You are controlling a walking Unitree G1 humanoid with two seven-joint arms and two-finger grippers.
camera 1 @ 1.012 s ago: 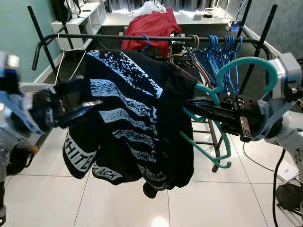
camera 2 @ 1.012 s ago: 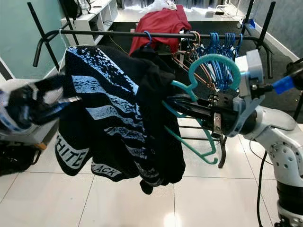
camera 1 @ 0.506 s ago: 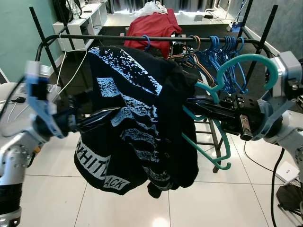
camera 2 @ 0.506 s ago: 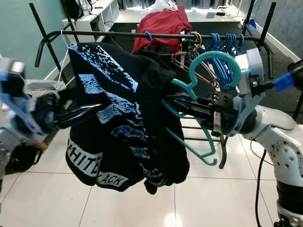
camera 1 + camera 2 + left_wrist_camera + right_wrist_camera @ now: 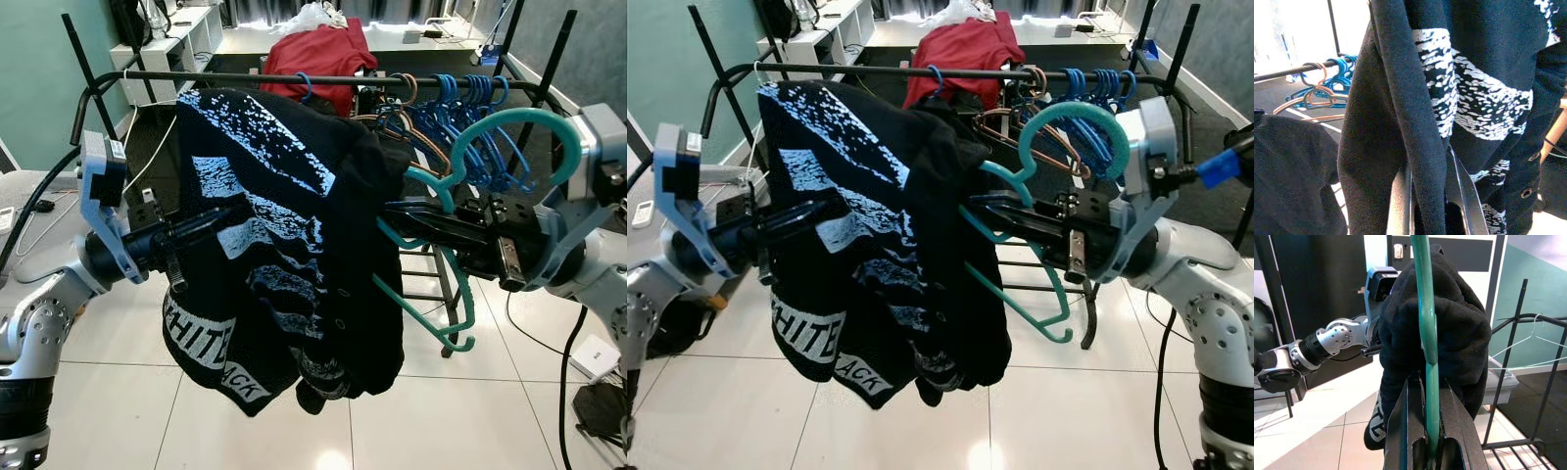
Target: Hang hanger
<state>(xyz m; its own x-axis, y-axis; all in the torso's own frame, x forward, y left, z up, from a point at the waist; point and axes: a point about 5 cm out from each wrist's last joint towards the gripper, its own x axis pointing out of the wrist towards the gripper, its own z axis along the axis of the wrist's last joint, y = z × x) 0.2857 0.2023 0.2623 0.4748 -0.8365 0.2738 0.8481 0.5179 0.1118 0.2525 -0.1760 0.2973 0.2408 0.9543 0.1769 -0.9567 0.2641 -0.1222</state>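
Note:
A teal hanger (image 5: pixel 460 206) carries a black garment with pale blue print (image 5: pixel 284 235), bunched over its left arm. My right gripper (image 5: pixel 402 220) is shut on the hanger's bar, with the hook (image 5: pixel 534 122) curving up over my wrist. In the right wrist view the teal bar (image 5: pixel 1426 333) runs between my fingers. My left gripper (image 5: pixel 211 227) is at the garment's left edge. In the left wrist view its fingers (image 5: pixel 1466 196) are shut on a fold of the black cloth (image 5: pixel 1410 112). The black clothes rail (image 5: pixel 245 76) crosses behind.
Several blue and copper hangers (image 5: pixel 460 98) crowd the rail's right half, and a red garment (image 5: pixel 318 54) hangs behind. A white shelf unit (image 5: pixel 167 44) stands at the back left by the teal wall. White tiled floor (image 5: pixel 98 372) lies below.
My left gripper has moved down a little at the garment's left edge. The right gripper and the hanger have stayed put.

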